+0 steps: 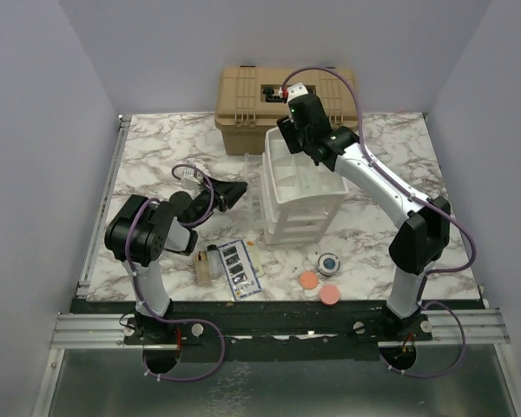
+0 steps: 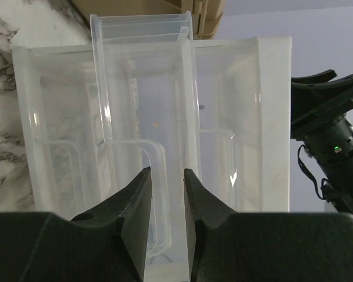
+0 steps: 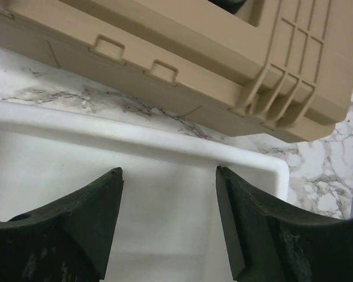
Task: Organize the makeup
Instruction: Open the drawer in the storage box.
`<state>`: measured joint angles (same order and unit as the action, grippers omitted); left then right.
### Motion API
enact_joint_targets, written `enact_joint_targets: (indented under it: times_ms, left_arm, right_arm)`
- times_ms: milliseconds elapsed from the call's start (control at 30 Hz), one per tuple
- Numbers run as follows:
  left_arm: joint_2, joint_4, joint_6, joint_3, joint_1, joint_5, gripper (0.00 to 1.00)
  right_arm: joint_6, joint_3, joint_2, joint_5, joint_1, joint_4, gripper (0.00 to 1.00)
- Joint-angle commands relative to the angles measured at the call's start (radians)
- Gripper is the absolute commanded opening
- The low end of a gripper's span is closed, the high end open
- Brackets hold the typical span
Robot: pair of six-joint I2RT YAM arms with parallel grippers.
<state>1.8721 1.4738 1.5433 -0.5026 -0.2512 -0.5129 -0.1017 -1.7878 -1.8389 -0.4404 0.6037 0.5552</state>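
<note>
The dark flat palette [image 1: 240,268] lies at the front, with two small bottles [image 1: 206,264] just left of it. A small round dark jar [image 1: 328,261], an orange disc [image 1: 308,280] and a pink disc [image 1: 329,294] lie front right. The pink tube and purple curler are out of view. My left gripper [image 1: 240,190] [image 2: 166,171] is slightly open just in front of a clear drawer [image 2: 144,88] at the white organizer's left side. My right gripper [image 1: 286,132] [image 3: 169,170] is open and empty over the organizer's [image 3: 135,138] back top compartment.
The white tiered organizer [image 1: 317,201] stands mid-table. The tan hard case [image 1: 256,109] stands closed behind it, also in the right wrist view [image 3: 182,47]. The right arm [image 2: 335,141] shows at the right edge of the left wrist view.
</note>
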Motion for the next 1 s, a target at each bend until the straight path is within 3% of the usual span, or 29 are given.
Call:
enact_joint_targets:
  times_ms: [0,300,733,800,900,967]
  left_arm:
    - [0.009,0.317,-0.034,0.016,0.014,-0.059,0.28]
    - [0.033,0.317,-0.063,0.036,0.029,-0.080,0.28]
    - [0.052,0.317,-0.080,0.056,0.004,-0.089,0.31]
    - [0.048,0.318,-0.083,0.051,-0.006,-0.091,0.34]
    - [0.009,0.316,-0.087,0.051,-0.014,-0.100,0.49]
    - [-0.023,0.314,-0.088,0.049,-0.020,-0.104,0.52]
  right_arm:
    - [-0.005,-0.022,-0.079,-0.032,0.023,0.084,0.71]
    - [-0.193,0.055,-0.063,-0.120,0.020,0.008,0.74]
    - [-0.268,0.190,0.062,-0.048,-0.113,-0.078,0.77]
    - [-0.278,0.212,0.079,-0.051,-0.123,-0.088,0.78]
    - [-0.307,0.253,0.115,-0.018,-0.145,-0.111,0.78]
    - [-0.315,0.264,0.142,0.007,-0.145,-0.121,0.79]
